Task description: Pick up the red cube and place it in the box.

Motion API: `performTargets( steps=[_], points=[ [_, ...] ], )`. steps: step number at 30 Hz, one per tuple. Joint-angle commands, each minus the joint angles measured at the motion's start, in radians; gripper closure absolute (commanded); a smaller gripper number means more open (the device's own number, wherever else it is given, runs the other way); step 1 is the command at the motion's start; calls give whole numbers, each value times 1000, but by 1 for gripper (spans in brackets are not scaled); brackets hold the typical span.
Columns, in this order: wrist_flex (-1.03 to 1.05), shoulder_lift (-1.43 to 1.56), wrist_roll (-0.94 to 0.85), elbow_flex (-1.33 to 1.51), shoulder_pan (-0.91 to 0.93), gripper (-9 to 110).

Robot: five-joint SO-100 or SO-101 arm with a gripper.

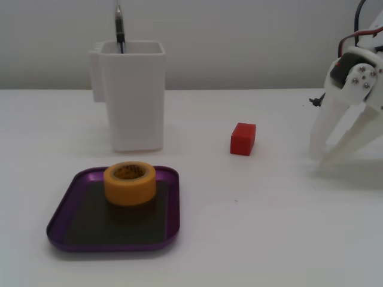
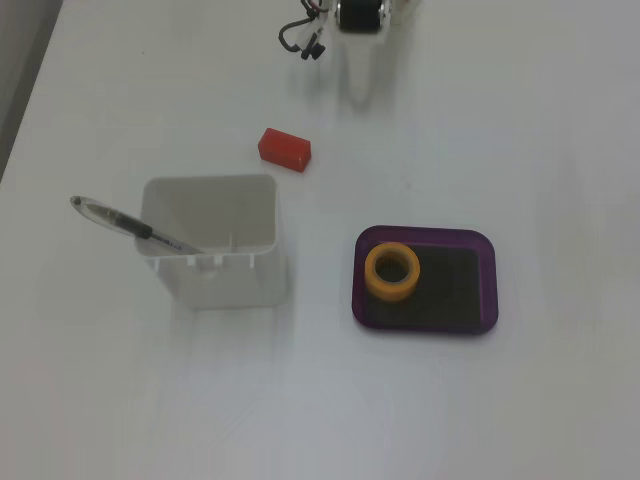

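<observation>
The red cube (image 1: pixel 243 139) (image 2: pixel 284 149) lies on the white table, clear of everything else. In a fixed view my white gripper (image 1: pixel 319 157) stands tip-down at the right, about a hand's width right of the cube. Its two fingers narrow to tips that almost meet, with nothing between them. From above, the gripper (image 2: pixel 360 88) shows as a pale shape beyond the cube. The box (image 1: pixel 69 200) (image 2: pixel 484 250), a shallow purple-rimmed tray, lies near the front left in a fixed view and holds a yellow tape roll (image 1: pixel 130 182) (image 2: pixel 392 271).
A tall white container (image 1: pixel 131 95) (image 2: pixel 212 262) with a pen (image 2: pixel 130 226) in it stands behind the tray, left of the cube. Cables (image 2: pixel 300 40) hang by the gripper's wrist.
</observation>
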Motion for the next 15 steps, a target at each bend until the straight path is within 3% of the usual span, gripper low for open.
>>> performTargets(
  steps=[1,15],
  points=[
    [-12,84,-2,5,6,102],
    [-202,72,-2,-167,12,102]
  ],
)
